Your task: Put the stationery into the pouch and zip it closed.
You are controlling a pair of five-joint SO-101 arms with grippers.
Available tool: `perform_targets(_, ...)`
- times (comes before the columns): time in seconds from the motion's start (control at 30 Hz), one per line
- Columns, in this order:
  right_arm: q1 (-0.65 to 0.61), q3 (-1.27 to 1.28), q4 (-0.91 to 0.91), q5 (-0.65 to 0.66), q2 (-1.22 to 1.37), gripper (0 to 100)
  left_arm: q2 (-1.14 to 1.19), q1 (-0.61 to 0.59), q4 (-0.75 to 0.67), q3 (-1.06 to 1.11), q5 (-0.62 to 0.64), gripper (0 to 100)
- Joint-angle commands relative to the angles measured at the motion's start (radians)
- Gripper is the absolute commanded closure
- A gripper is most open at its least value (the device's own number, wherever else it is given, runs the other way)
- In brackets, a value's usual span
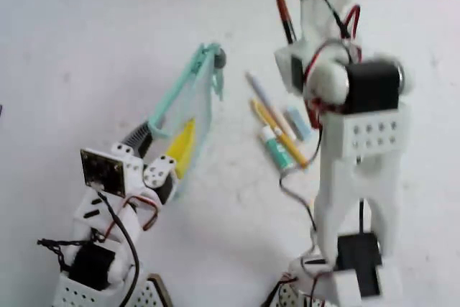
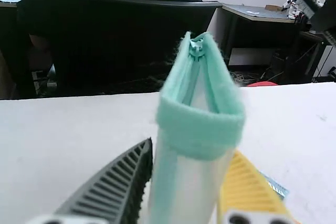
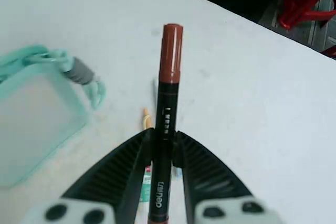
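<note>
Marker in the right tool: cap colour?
Reddish-brown cap on the marker; clearest in the right wrist view.

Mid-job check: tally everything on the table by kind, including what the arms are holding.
Pouch: 1
Marker: 1
Pen: 1
Pencil: 1
Eraser: 1
Green-and-white tube: 1
Total: 6

Left arm: rising from the table's 7 o'clock edge, reaching toward 1 o'clock.
Left gripper (image 1: pixel 162 141): clamping the pouch (image 2: pixel 199 129) between its grey and yellow fingers.
Right arm: rising from 5 o'clock, stretching toward 12 o'clock.
Right gripper (image 3: pixel 164 135): pinching the marker (image 3: pixel 170 51), fingers pointing to 12 o'clock.
</note>
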Motion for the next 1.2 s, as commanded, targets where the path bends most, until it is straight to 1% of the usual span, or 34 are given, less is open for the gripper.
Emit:
perform_targets(0.0, -0.088, 0.169, -0.104, -0.006, -0.209, 98.1, 0.008, 0.015, 0.017, -0.011, 0.012, 78)
perform_targets(0.1, -0.179, 0.253, -0.259, -0.006, -0.331, 98.1, 0.008, 0.015, 0.020, -0.011, 0.012, 78)
perform_targets(0.2, -0.314, 0.311, -0.414, -0.006, -0.415, 98.1, 0.008, 0.015, 0.018, -0.011, 0.012, 78)
perform_targets(0.3, -0.460, 0.351, -0.561, 0.000, -0.438, 98.1, 0.008, 0.015, 0.017, -0.011, 0.012, 78)
perform_targets(0.4, -0.549, 0.408, -0.713, -0.005, -0.438, 98.1, 0.008, 0.015, 0.017, -0.009, 0.012, 78)
perform_targets(0.5, -0.579, 0.502, -0.891, -0.018, -0.443, 98.1, 0.008, 0.015, 0.018, -0.009, 0.012, 78)
perform_targets(0.57, -0.582, 0.563, -0.977, -0.084, -0.447, 98.1, 0.008, 0.015, 0.020, -0.009, 0.012, 78)
perform_targets(0.63, -0.575, 0.612, -1.020, -0.130, -0.447, 98.1, 0.008, 0.015, 0.020, -0.009, 0.012, 78)
perform_targets(0.73, -0.555, 0.689, -1.069, -0.137, -0.441, 98.1, 0.008, 0.015, 0.020, -0.009, 0.012, 78)
perform_targets(0.97, -0.526, 0.815, -1.093, -0.140, -0.449, 98.1, 0.008, 0.015, 0.014, -0.009, 0.012, 78)
perform_targets(1.17, -0.530, 0.841, -1.063, -0.141, -0.476, 98.1, 0.008, 0.012, 0.014, -0.006, 0.012, 78)
